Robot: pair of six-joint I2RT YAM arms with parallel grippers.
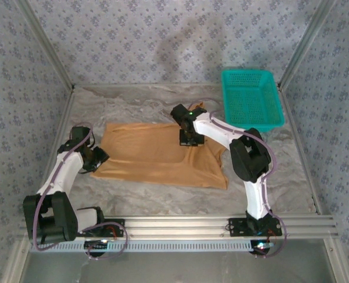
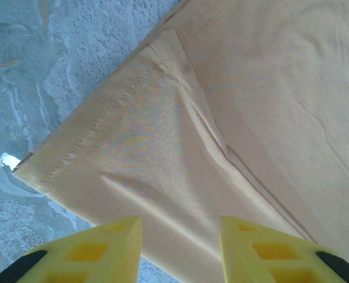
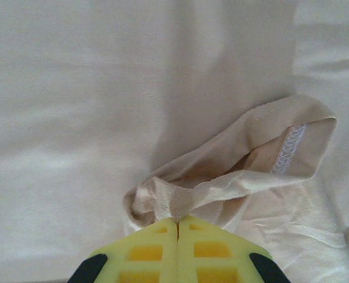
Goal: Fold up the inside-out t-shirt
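Observation:
The tan-orange inside-out t-shirt (image 1: 157,154) lies spread flat in the middle of the table, seams showing. My right gripper (image 1: 190,140) sits on its far right part, shut on a pinched fold of a sleeve's hemmed opening, with white overlock stitching (image 3: 286,152) beside it. At the shirt's left edge is my left gripper (image 1: 98,160), open; its yellow fingers (image 2: 106,250) straddle a hemmed corner of the cloth (image 2: 163,177) without pinching it. A small white label (image 2: 8,160) pokes out at that corner.
A teal basket (image 1: 251,99) stands at the back right, beyond the shirt. The table is covered by a grey marbled sheet (image 1: 163,197). Patterned walls and metal posts enclose three sides. A metal rail (image 1: 186,224) runs along the near edge.

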